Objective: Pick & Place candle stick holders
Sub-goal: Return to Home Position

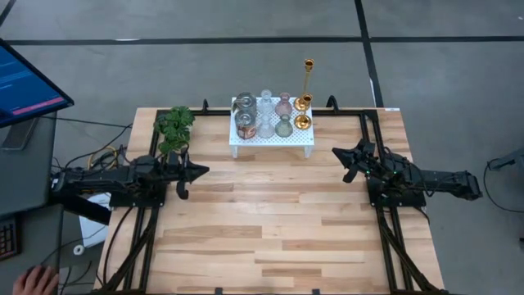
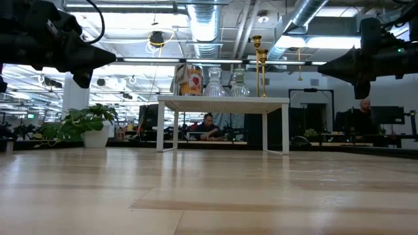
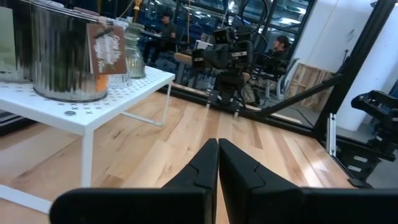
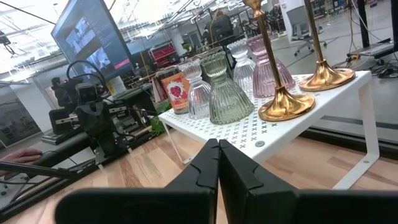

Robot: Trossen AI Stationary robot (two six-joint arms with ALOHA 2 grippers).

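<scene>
Brass candle stick holders (image 4: 287, 102) stand on the white shelf (image 4: 249, 134); likely rigid, slippery, top-heavy, so grip the thin stem low. Closed and empty over the worktop (image 1: 270, 229): left end effector (image 3: 218, 146), right end effector (image 4: 218, 146)

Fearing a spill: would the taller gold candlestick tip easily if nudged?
Likely tippy: the taller gold candlestick has a long thin stem over a small round base. Its shiny metal probably slips. Near the shelf end, it might fall off.
</scene>
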